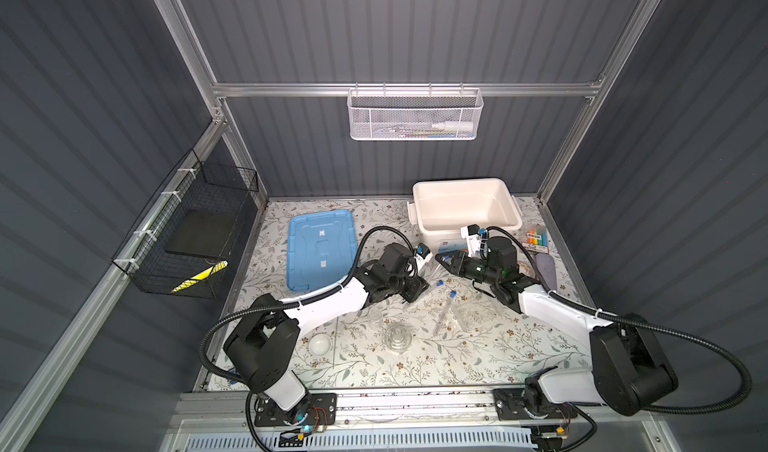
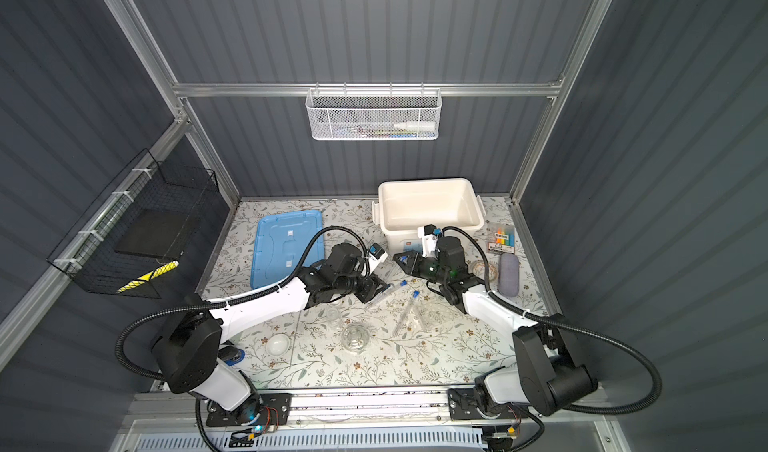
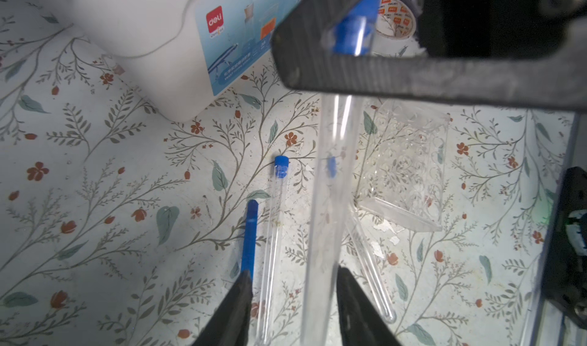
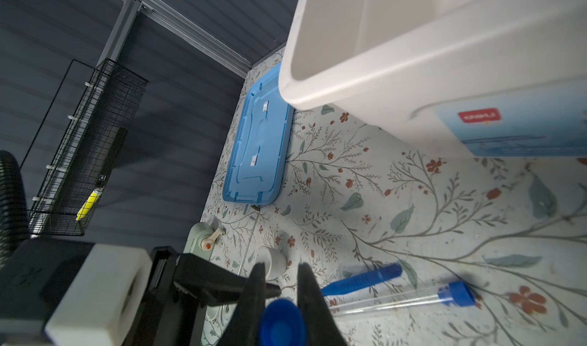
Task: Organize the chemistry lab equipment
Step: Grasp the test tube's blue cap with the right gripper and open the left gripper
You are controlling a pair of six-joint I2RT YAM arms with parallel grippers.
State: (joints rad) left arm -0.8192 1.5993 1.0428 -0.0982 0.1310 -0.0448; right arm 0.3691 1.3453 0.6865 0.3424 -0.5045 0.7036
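Observation:
A clear blue-capped test tube (image 3: 330,176) hangs slanted above the table. My right gripper (image 4: 282,268) is shut on its blue cap (image 4: 281,322). The tube's lower end stands between the jaws of my left gripper (image 3: 293,273), which is open; the tube leans on one finger and stands apart from the other. In both top views the two grippers (image 1: 419,290) (image 1: 442,259) nearly meet at mid-table. Two more test tubes (image 1: 445,313) (image 2: 384,294) and blue tweezers (image 3: 249,233) lie on the table below. A thin rod (image 4: 249,242) and a small white cup (image 4: 273,261) lie beyond.
An open white bin (image 1: 465,225) stands at the back, a blue lid (image 1: 322,254) to its left. Clear glassware (image 1: 398,338), a patterned clear tray (image 1: 478,315) and a white dish (image 1: 320,344) sit nearer the front. A pen pack (image 1: 536,238), tape roll (image 3: 395,20) and grey case (image 1: 545,269) are at the right.

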